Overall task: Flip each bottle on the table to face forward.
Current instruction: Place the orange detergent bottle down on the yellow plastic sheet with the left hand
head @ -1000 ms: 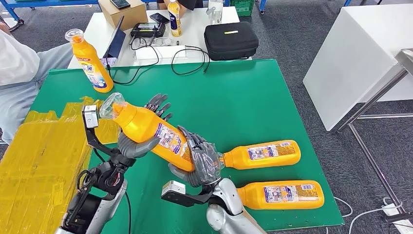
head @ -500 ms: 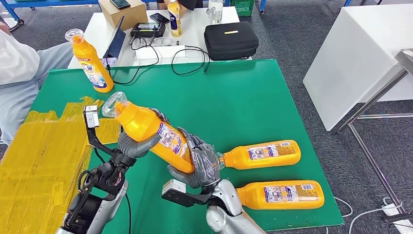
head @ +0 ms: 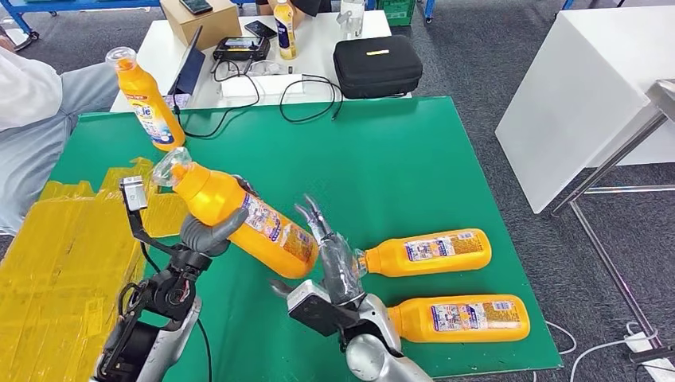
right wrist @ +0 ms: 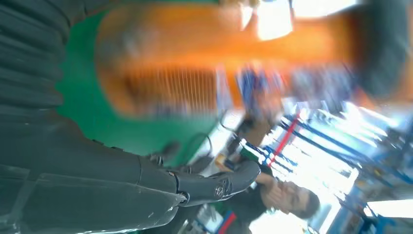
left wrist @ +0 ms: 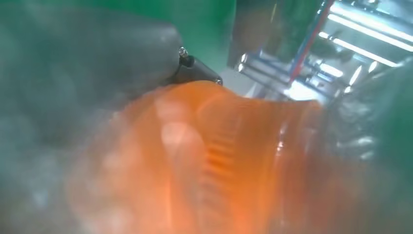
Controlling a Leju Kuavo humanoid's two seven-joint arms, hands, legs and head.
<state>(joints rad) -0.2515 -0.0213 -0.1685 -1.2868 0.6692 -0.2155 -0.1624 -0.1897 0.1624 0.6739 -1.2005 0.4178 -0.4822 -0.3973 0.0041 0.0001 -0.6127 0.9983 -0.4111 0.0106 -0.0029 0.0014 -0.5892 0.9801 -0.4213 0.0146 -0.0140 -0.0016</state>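
Orange bottles [head: 239, 219], green table [head: 382, 167], black case [head: 376, 65].

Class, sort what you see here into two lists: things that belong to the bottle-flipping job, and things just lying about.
Job:
held bottle, gripped by the left hand
right hand, open beside it
two lying bottles
upright bottle
green table

Lying about:
black case
cables
cardboard box
small bottle
yellow sheets
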